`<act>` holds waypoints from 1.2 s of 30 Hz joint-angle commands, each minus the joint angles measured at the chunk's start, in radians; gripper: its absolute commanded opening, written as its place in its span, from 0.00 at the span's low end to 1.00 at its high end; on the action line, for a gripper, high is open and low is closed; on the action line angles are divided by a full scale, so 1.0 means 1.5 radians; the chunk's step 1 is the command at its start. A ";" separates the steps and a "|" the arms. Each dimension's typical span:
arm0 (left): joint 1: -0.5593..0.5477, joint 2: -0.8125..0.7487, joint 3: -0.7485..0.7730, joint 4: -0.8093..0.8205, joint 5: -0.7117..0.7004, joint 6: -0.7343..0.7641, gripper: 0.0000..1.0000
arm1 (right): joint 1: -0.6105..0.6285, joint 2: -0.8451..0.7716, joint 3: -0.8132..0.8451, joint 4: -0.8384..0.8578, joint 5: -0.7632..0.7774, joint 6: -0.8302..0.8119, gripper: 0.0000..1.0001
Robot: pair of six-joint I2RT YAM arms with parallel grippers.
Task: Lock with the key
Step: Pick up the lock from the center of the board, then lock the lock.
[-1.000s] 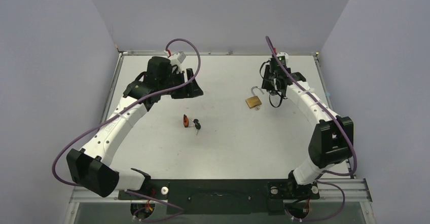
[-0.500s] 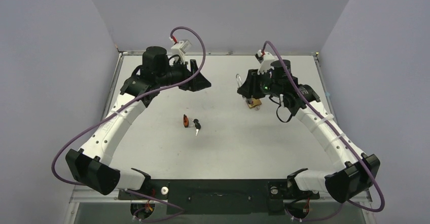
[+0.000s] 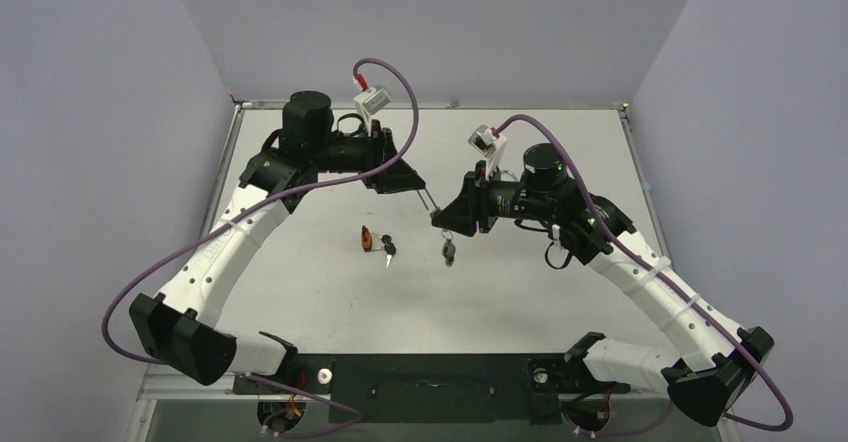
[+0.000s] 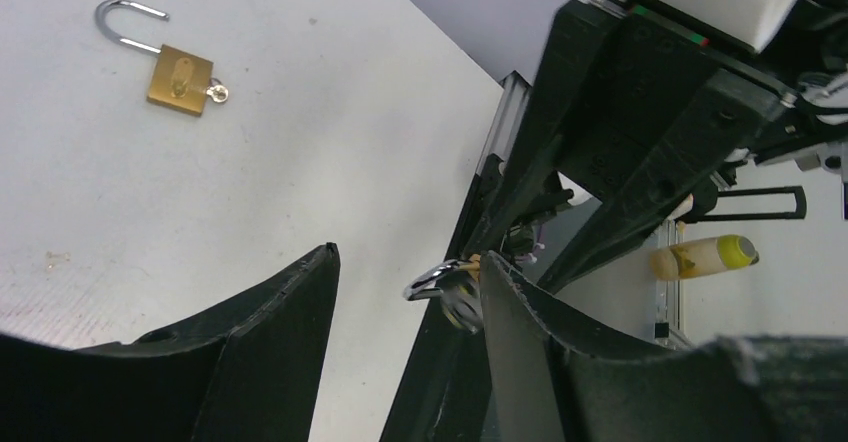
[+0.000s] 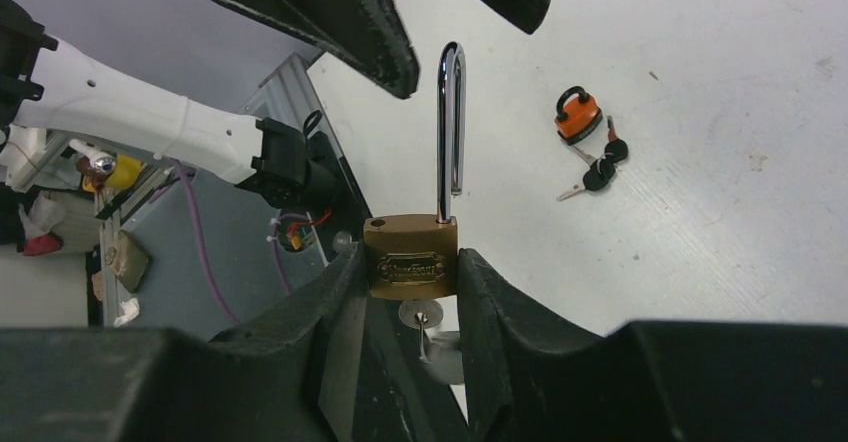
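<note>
My right gripper [image 5: 410, 262] is shut on the brass lock [image 5: 410, 257] and holds it above the table, mid-table in the top view [image 3: 445, 218]. Its silver shackle [image 5: 450, 132] is open and points at my left gripper [image 3: 413, 184]. A key [image 5: 420, 314] sits in the keyhole, and a spare key dangles below it [image 3: 449, 252]. My left gripper [image 4: 410, 262] is open. The shackle tip [image 4: 435, 280] lies between its fingers, close to the right finger [image 4: 500, 302].
A second brass padlock [image 4: 180, 79] with an open shackle and a key lies on the table; my right arm hides it in the top view. A small orange padlock [image 3: 367, 239] with dark keys [image 3: 388, 248] lies at mid-table, also in the right wrist view [image 5: 578, 117].
My right gripper has swung left from the back right to mid-table with the lock. My left gripper has moved right and turned to meet the shackle.
</note>
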 commanded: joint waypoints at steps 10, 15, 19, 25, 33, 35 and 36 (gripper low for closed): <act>-0.003 -0.068 -0.031 0.083 0.113 0.021 0.44 | 0.019 -0.011 0.024 0.072 -0.040 0.020 0.00; -0.005 -0.066 -0.029 0.081 0.118 0.023 0.40 | 0.022 -0.012 0.031 0.071 -0.042 0.019 0.00; -0.004 -0.062 -0.030 0.073 0.116 0.027 0.38 | 0.021 -0.015 0.036 0.069 -0.043 0.017 0.00; -0.006 -0.062 -0.030 0.065 0.113 0.032 0.36 | 0.022 -0.020 0.040 0.060 -0.035 0.008 0.00; -0.021 -0.068 -0.029 0.045 0.107 0.046 0.30 | 0.021 -0.022 0.044 0.051 -0.028 -0.001 0.00; -0.024 -0.067 -0.028 0.033 0.103 0.053 0.29 | 0.021 -0.023 0.044 0.050 -0.025 -0.003 0.00; -0.025 -0.067 -0.026 0.027 0.101 0.057 0.28 | 0.021 -0.023 0.044 0.049 -0.023 -0.004 0.00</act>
